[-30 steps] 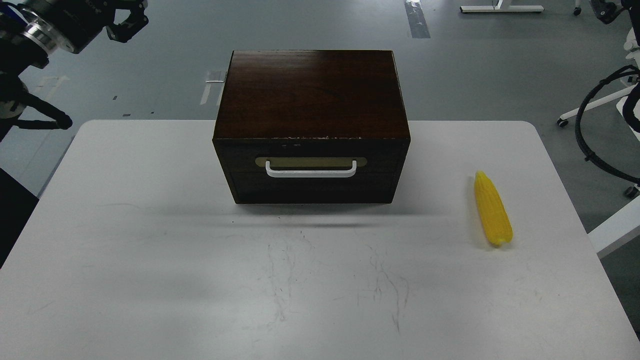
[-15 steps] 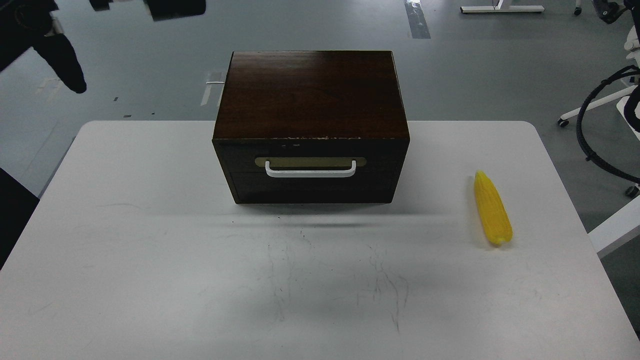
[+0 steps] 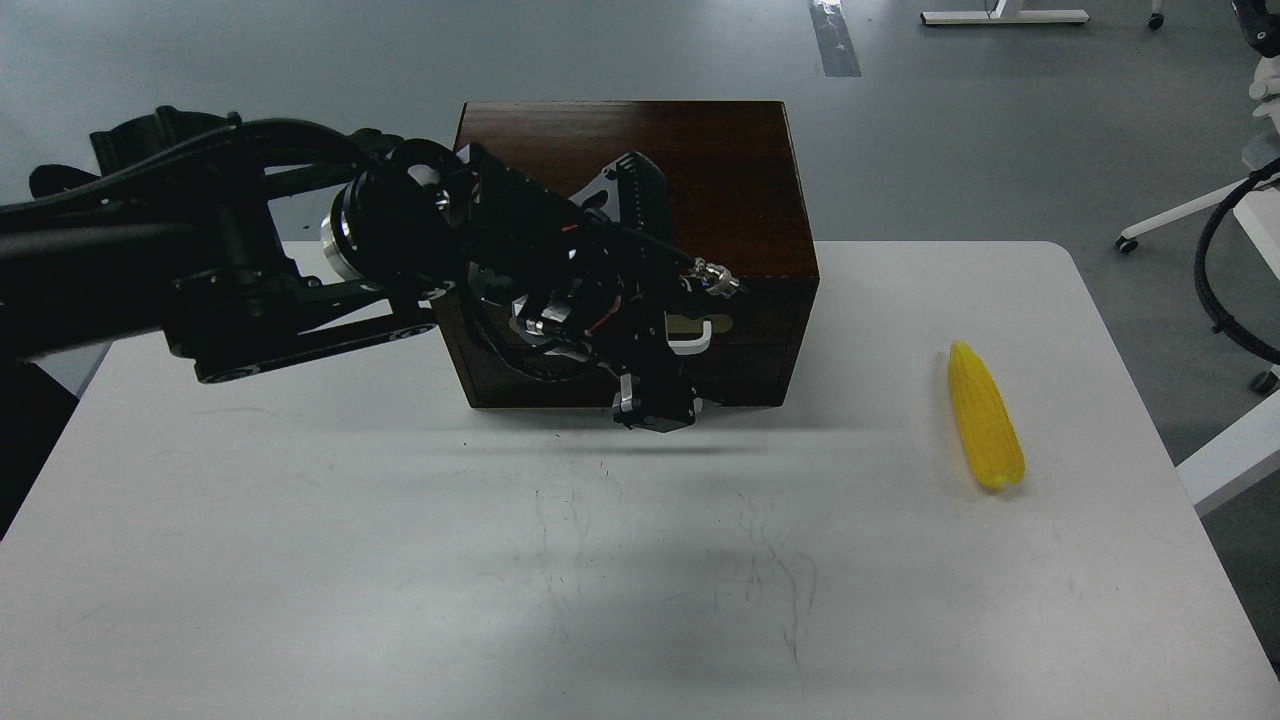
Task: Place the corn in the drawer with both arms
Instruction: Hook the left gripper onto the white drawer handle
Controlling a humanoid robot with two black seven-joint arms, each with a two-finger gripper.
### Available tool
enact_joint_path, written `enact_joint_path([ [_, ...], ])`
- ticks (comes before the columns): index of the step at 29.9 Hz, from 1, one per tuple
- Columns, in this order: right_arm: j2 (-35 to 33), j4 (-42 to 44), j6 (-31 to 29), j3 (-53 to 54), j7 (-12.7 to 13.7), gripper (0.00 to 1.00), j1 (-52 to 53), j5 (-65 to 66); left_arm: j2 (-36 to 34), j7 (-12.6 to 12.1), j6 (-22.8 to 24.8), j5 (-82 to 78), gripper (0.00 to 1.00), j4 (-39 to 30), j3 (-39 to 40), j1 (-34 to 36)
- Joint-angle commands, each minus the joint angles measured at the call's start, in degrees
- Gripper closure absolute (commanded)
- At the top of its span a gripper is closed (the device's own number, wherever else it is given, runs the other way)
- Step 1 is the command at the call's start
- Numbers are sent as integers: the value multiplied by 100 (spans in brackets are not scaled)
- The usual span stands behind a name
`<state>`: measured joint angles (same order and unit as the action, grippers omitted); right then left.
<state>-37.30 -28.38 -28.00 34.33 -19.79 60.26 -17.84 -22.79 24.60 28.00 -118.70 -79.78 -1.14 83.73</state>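
So the left pincer is hanging right in front of the drawer, well above the table, at about the white handle's height or higher. It's a dark lump seen end-on, spread wide, and I honestly cannot tell whether it's touching the handle at all. My guess is it's lining up to hook that handle and pull, since the drawer looks fully pushed in and nothing goes inside until it's out.

The left arm comes in across the box and covers most of the front, only the right end of the handle peeks out. The right pincer isn't in the shot.

The corn lies flat on the tabletop, well to the right of the box, pointy end away from me, not far from the right edge. Plenty of bare tabletop in front of the box for the drawer to slide into.
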Motion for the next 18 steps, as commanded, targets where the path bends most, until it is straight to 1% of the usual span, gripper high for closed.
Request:
enact_joint_path([
  [1,-58,-1,0,3,2,0,-286,0,143,1,0,-48,18,243,-35,-23],
  [6,-58,-10,0,3,2,0,-673,-9,135,1,0,-39,18,252,-53,-58],
  [8,-49,-18,0,-6,-7,0,-779,-9,82,1,0,-47,18,261,-175,-32],
  [18,109,-54,0,-14,-86,0,-937,-9,56,1,0,-48,18,384,-492,-6],
])
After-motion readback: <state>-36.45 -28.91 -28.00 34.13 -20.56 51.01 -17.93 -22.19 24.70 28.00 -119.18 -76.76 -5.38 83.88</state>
